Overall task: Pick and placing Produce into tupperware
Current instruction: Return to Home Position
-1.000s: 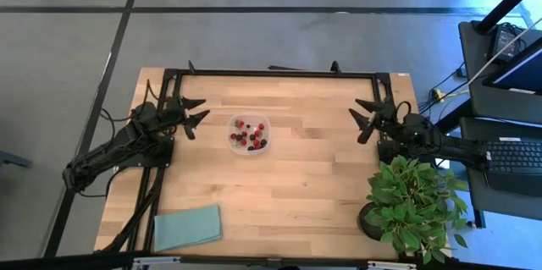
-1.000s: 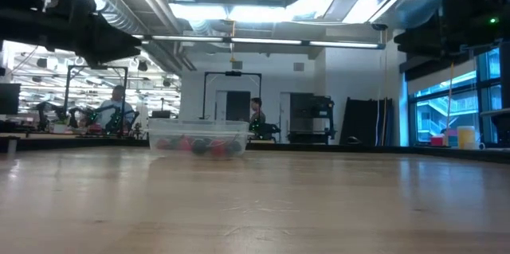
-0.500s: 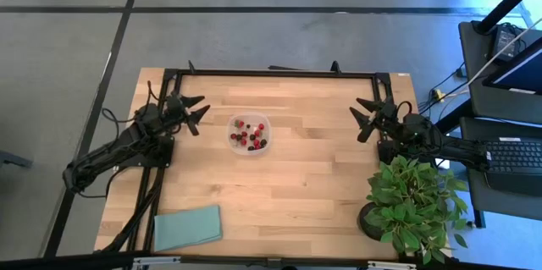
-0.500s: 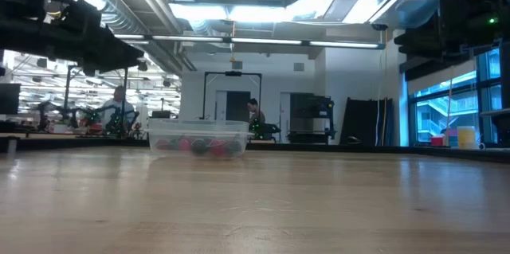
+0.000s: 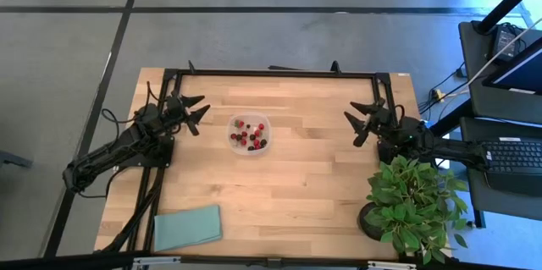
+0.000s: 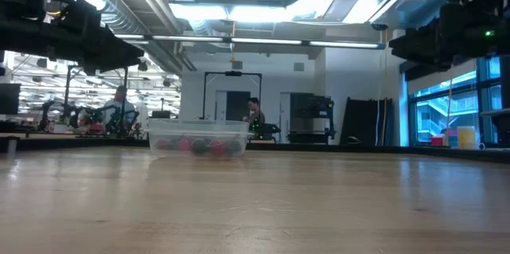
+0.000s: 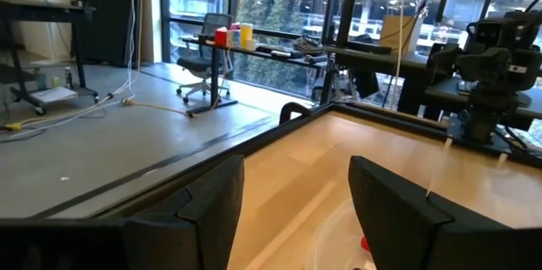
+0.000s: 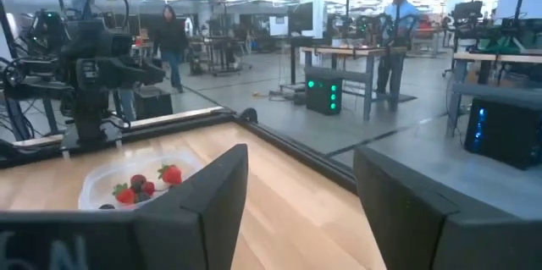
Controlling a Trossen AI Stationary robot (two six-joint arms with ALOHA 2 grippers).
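The tiny red and dark berries point(image 5: 250, 137) all lie inside the small clear plastic box point(image 5: 229, 135) on the wooden desk point(image 5: 288, 194). The job looks done, so both arms wait at the sides. The left pincer point(image 5: 201, 109) is spread wide and holds nothing. The right pincer point(image 5: 354, 124) is the same, well apart from the box.

Clear tupperware point(image 5: 249, 135) upright on table, upper middle; red and maroon produce point(image 5: 251, 136) inside it.

No legible text, labels, brands or numbers in any view
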